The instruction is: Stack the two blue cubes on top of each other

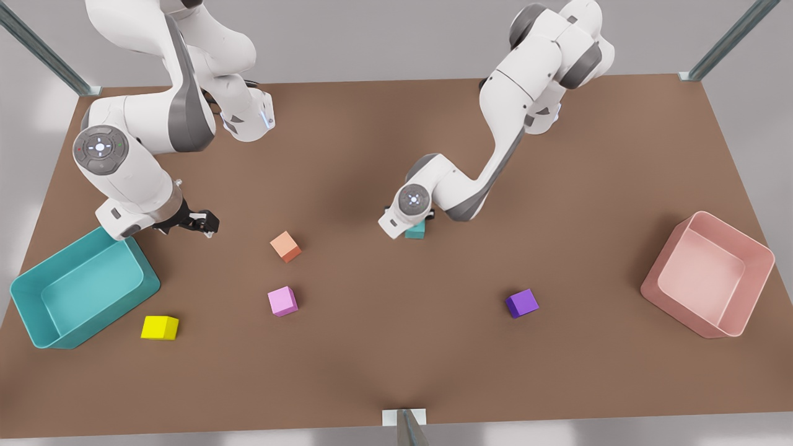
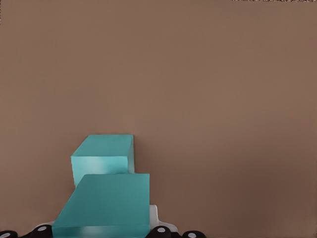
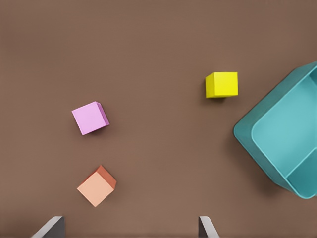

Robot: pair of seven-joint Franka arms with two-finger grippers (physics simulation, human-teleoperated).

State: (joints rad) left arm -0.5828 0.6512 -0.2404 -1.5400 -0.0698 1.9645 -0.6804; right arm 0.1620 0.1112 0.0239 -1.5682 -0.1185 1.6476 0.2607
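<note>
Teal upper blue cube [image 2: 106, 206] is sitting clamped in the left gripper's [image 1: 416, 230] fingers, hovering offset over the lower blue cube [image 2: 103, 153] mid-tabletop [image 1: 396, 347]. Releasing while misaligned is risking a topple. Right gripper [image 1: 204, 223] is waiting near the teal bin [image 1: 37, 322], fingers spread and empty.

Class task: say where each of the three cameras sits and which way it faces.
Front view: overhead, looking down; both arms show.
Left wrist view: on the left gripper, facing the two blue cubes; its base shows.
Right wrist view: on the right gripper, facing down; open fingertips show.
Shared: front and right wrist views show the yellow cube.
</note>
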